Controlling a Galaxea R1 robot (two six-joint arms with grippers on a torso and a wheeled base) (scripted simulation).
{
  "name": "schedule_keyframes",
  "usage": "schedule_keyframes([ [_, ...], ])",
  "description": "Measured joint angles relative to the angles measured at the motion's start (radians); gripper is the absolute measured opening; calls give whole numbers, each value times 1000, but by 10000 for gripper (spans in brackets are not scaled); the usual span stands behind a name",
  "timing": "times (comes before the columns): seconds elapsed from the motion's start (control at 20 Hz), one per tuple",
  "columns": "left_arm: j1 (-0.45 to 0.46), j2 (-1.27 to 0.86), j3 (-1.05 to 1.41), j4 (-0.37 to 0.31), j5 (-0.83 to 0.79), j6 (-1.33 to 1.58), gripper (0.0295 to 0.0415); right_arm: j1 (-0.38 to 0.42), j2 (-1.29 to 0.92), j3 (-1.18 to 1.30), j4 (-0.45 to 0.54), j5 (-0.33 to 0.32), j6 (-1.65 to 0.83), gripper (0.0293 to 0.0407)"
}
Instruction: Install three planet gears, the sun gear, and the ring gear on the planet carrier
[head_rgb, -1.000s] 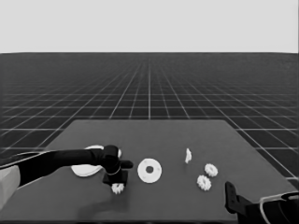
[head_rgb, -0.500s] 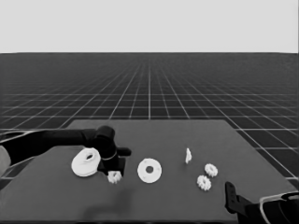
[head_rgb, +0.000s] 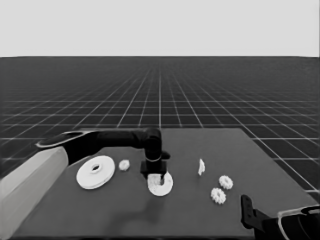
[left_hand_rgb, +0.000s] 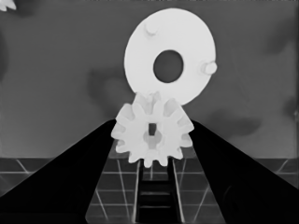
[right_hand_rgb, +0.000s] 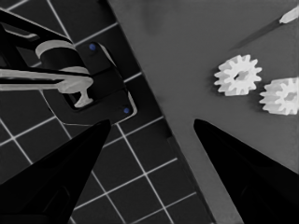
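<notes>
One gear in hand: left hand is closed on a planet gear, just over the smaller round part.
Pegs: bare; nothing installed.
Loose gears: one beside the larger round part, two near the worktop's right.
Right hand: parked at the corner, spread apart, empty.
Left: all gears, then the larger part.

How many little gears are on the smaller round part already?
None seated yet. The left gripper holds one gear just over the smaller round part, whose pegs look bare. Left to do: a gear beside the larger round part, two gears near the parked right gripper, then the larger part on top.
</notes>
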Motion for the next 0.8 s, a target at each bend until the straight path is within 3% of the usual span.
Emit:
schedule_keyframes([
  [0.05, 67, 6, -29, 72, -6, 23, 312, 0, 0, 0, 0, 0, 0, 385],
  [0.15, 139, 14, -72, 137, -20, 53, 312, 0, 0, 0, 0, 0, 0, 385],
  [0.5, 170, 20, -99, 169, -31, 71, 312, 0, 0, 0, 0, 0, 0, 385],
  [0.6, 170, 20, -100, 169, -32, 72, 372, 0, 0, 0, 0, 0, 0, 385],
  [0.65, 171, 20, -100, 169, -32, 72, 381, 0, 0, 0, 0, 0, 0, 385],
  [0.8, 171, 20, -100, 169, -32, 72, 385, 0, 0, 0, 0, 0, 0, 385],
])
